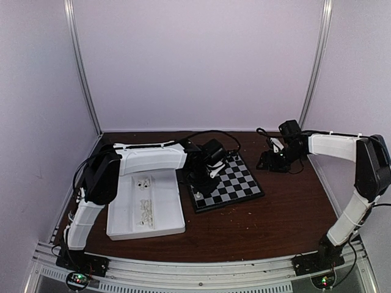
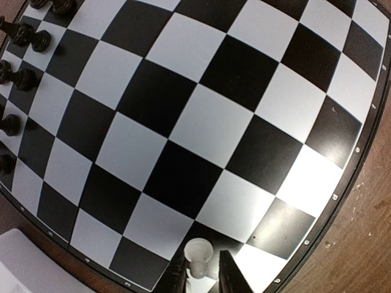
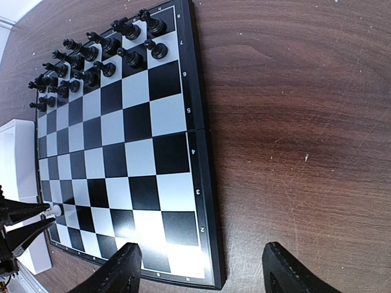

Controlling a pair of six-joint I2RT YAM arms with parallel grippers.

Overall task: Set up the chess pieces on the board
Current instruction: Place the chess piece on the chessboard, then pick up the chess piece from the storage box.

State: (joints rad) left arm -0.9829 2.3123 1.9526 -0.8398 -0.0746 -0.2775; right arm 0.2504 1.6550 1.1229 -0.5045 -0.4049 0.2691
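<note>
Nearest your left wrist lens is the left tool (image 2: 203, 271). Its two dark fingers (image 2: 177, 278) rise from the bottom edge, and a white piece (image 2: 198, 251) stands upright between them. The gap is narrow. You cannot tell whether the pads pinch the piece or only flank it. The piece stands on the board (image 2: 183, 122), close to a corner, on the side away from the black men (image 2: 24, 43).

Right wrist view: the same piece (only a pale speck here) sits at the tips of the left tool, by the board edge nearest the tray (image 3: 15, 159). The black men fill two rows at the far end. Your right tool (image 3: 203, 247) is spread wide with nothing between its fingers. The board's rim and the bare desk (image 3: 293, 122) show beneath it.

From above: the left arm reaches over the tray to the board's near-left part. The right tool hangs off the board, out past its far right side, above the desk. The remaining white pieces (image 1: 145, 210) lie in the tray's narrow middle strip, with a couple apart toward its far end. The tray sits just left of the board; you cannot tell whether the two touch.
</note>
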